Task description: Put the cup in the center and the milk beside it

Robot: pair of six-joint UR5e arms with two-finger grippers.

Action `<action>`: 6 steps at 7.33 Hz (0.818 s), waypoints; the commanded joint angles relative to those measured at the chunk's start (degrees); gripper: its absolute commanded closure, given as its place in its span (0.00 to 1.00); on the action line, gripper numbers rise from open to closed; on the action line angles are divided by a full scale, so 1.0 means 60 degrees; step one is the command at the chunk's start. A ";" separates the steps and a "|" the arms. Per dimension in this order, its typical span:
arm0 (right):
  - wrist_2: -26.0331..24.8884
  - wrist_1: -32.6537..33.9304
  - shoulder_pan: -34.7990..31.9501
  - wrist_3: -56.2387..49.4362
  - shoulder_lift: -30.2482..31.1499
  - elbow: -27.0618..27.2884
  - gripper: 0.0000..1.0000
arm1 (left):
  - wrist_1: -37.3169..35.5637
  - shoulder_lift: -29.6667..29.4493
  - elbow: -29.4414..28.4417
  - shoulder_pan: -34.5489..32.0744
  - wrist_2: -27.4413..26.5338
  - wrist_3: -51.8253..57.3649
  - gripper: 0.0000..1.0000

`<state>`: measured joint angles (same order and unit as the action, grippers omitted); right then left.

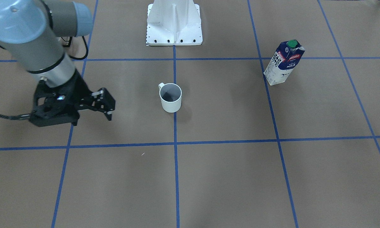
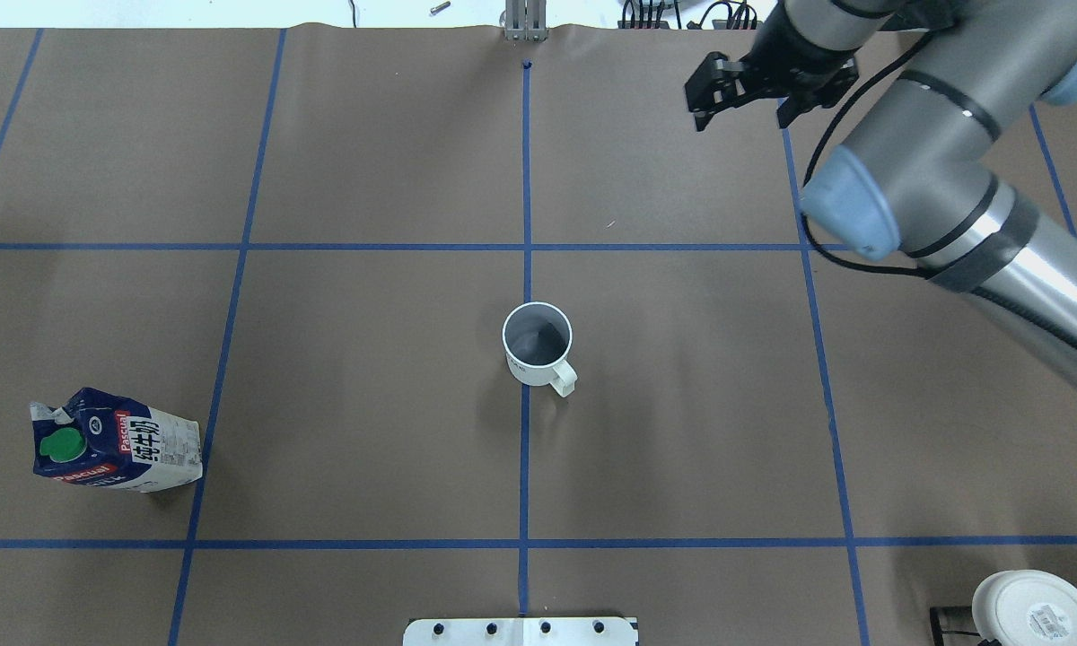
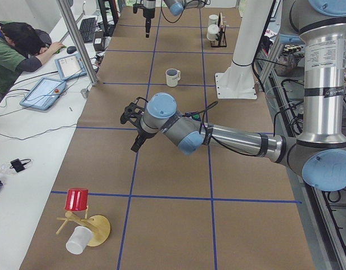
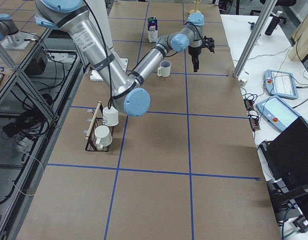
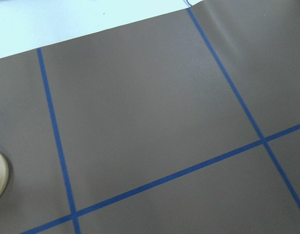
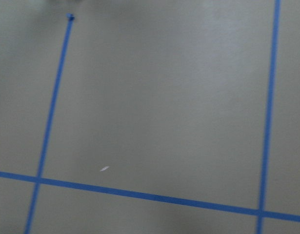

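Observation:
The cup (image 1: 170,98) is a plain white mug, upright on the blue tape line in the center (image 2: 467,395) of the brown tabletop. It also shows in the overhead view (image 2: 537,345). The milk (image 1: 283,63) stands upright about one grid cell to the robot's left of the cup, and shows in the overhead view too (image 2: 117,440). My right gripper (image 2: 740,117) is open and empty above the table beyond the cup, and it shows in the front view (image 1: 93,118). My left gripper (image 3: 130,132) shows only in the left side view, far from both; it is open.
The white robot base (image 1: 174,25) stands at the table's near edge. A rack of white mugs (image 4: 101,130) stands on the robot's right. A wooden stand with a red cup (image 3: 82,219) is at the left end. A person (image 3: 21,45) sits at the side desk.

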<state>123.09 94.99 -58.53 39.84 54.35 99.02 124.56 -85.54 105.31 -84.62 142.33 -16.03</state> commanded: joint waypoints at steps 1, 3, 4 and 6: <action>0.1201 -0.0011 -0.2245 -0.3752 0.1831 -0.0052 0.00 | 0.0114 0.0018 0.0623 0.0361 0.0537 -0.0972 0.00; 0.1282 -0.0011 -0.3919 -0.6380 0.3779 -0.0126 0.00 | 0.0012 -0.0040 0.1501 0.1775 -0.0118 -0.3479 0.00; 0.1267 -0.0011 -0.4463 -0.7318 0.4528 -0.0170 0.00 | -0.0351 -0.0026 0.1941 0.2321 -0.0340 -0.4307 0.00; 0.1122 -0.0040 -0.5183 -0.8289 0.5964 -0.0214 0.00 | -0.1593 0.0091 0.2687 0.2922 -0.1112 -0.4432 0.01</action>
<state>130.45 94.88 -86.90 -5.61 84.55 97.94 119.55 -85.45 118.14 -70.10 139.13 -41.17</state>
